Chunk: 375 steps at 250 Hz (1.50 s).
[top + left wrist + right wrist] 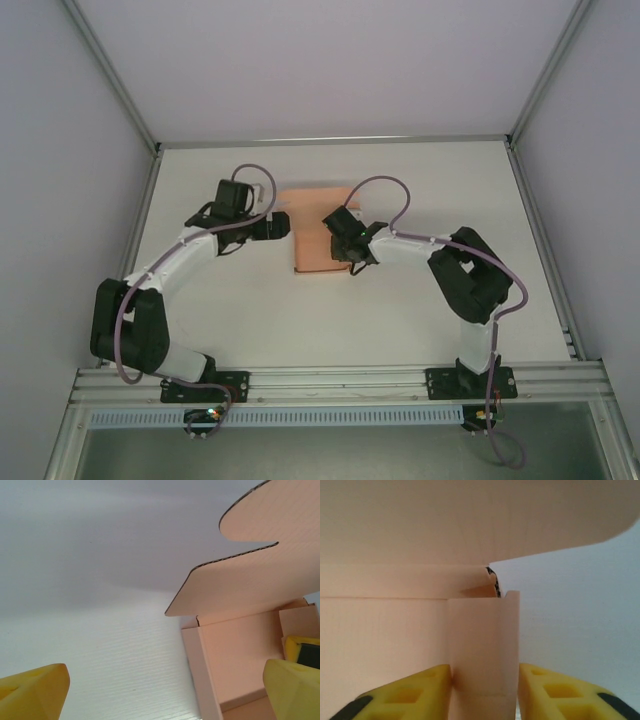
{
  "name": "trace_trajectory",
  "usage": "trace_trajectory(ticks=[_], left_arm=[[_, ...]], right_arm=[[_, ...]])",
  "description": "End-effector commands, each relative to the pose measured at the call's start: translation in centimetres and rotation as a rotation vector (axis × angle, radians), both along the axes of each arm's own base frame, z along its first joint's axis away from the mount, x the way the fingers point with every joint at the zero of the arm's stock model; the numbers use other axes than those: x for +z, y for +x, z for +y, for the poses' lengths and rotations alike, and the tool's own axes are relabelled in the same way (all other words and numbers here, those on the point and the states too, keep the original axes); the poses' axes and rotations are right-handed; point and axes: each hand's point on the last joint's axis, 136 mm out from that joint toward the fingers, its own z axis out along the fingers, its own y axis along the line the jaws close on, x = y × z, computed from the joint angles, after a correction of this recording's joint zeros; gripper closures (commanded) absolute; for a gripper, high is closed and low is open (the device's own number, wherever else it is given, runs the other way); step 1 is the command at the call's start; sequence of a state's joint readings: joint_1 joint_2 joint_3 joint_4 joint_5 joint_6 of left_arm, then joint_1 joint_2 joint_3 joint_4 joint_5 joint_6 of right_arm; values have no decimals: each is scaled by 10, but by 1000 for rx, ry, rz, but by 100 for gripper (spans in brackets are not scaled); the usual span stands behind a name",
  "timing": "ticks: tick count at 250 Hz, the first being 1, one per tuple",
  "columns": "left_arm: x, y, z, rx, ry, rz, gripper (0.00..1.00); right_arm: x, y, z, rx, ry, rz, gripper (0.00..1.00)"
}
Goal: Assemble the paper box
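Observation:
The paper box [320, 240] is salmon-pink card, partly folded, in the middle of the table with its lid flap raised at the far end. My left gripper [290, 226] sits at the box's left side. In the left wrist view this gripper [165, 680] is open wide, its yellow fingers [35, 692] far apart, with the box's left wall [202, 675] standing between them, untouched. My right gripper [349, 258] is at the box's right side. In the right wrist view it [484, 669] is open and straddles the right wall [482, 640]; the left finger touches it, the right one is a sliver off.
The white table [420, 190] is enclosed by grey walls and metal frame posts [535, 90]. An aluminium rail [340, 380] carries both arm bases at the near edge. Bare tabletop surrounds the box on all sides.

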State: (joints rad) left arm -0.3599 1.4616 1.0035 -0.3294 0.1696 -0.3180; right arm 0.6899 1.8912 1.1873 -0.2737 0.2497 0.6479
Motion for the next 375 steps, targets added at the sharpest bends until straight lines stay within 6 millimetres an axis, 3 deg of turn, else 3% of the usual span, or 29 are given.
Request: trace_trajectory(ticks=[1, 25, 41, 68, 97, 133, 169, 216, 261, 298, 375], left_arm=[[9, 4, -6, -140, 6, -44, 0], [13, 9, -13, -252, 29, -53, 0], [14, 12, -19, -324, 40, -62, 0], [13, 16, -28, -421, 47, -74, 0], [5, 23, -24, -388, 68, -32, 4], [-8, 13, -24, -335, 13, -8, 6], [-8, 1, -22, -312, -25, -23, 5], [-4, -10, -13, -269, -22, -47, 3], [-2, -18, -6, -241, -12, -63, 2], [0, -24, -2, -220, -11, -70, 0], [8, -28, 29, -80, 7, -100, 0]], right_arm=[[38, -2, -5, 14, 7, -57, 46], [67, 4, -23, 41, -35, -132, 34], [85, 13, -36, 74, -26, -184, 21], [105, 26, -39, 244, 80, -231, 9], [98, 22, -52, 238, 145, -113, 20], [68, 1, -30, 231, 235, -35, 29], [44, 5, -24, 171, 250, 18, 43], [12, -1, -11, 170, 188, 102, 47], [-2, 8, -22, 102, 104, 99, 67], [-16, 8, -25, 86, 69, 133, 92], [-37, -4, -40, 100, -47, 210, 90]])
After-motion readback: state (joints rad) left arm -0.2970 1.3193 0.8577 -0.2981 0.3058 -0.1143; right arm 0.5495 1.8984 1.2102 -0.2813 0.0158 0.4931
